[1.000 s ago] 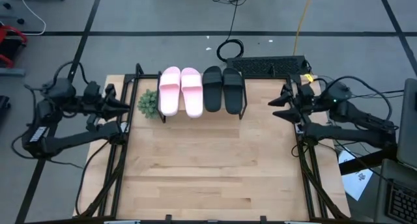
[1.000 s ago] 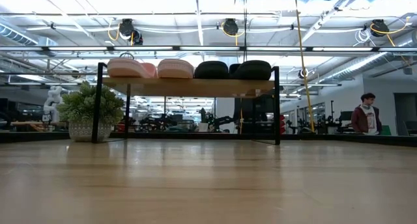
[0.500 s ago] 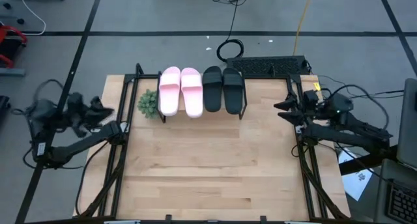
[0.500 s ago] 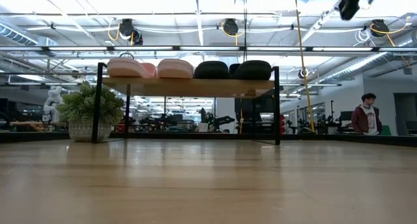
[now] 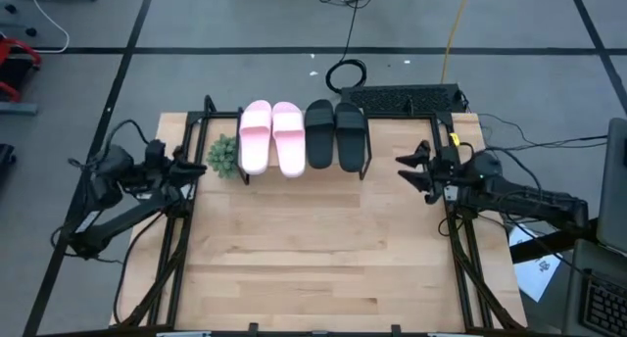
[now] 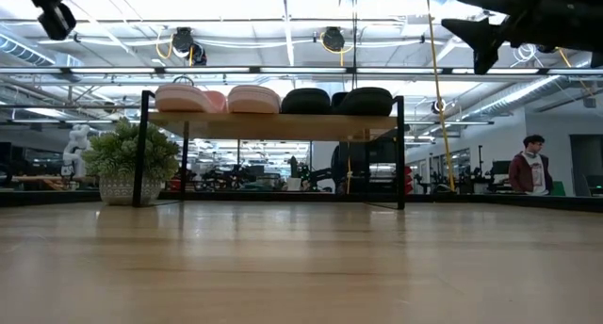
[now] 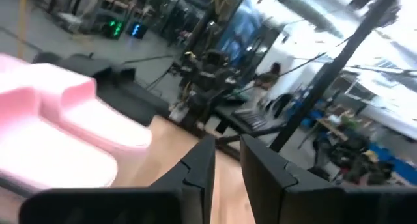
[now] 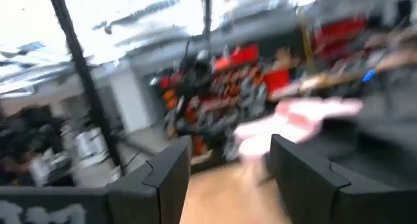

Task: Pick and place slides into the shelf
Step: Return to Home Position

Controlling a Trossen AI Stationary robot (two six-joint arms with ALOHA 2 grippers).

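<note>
Two pink slides and two black slides stand side by side, soles down, on the shelf at the table's far edge. A pink slide shows close in the left wrist view. My left gripper hovers in the air at the table's left edge, near the shelf's left end. Its fingers stand a narrow gap apart with nothing between them. My right gripper hovers at the table's right edge, pointing toward the shelf, half open and empty.
A small potted plant stands on the table just left of the shelf. Black metal frame rails run along the table's left and right edges. A keyboard lies beyond the far edge. A person stands in the room behind.
Both arms have sunk: in the low view their grippers have come down into the picture's top corners. The left gripper swung out past the table's left edge and back toward the plant. The slides have stayed on the shelf.
</note>
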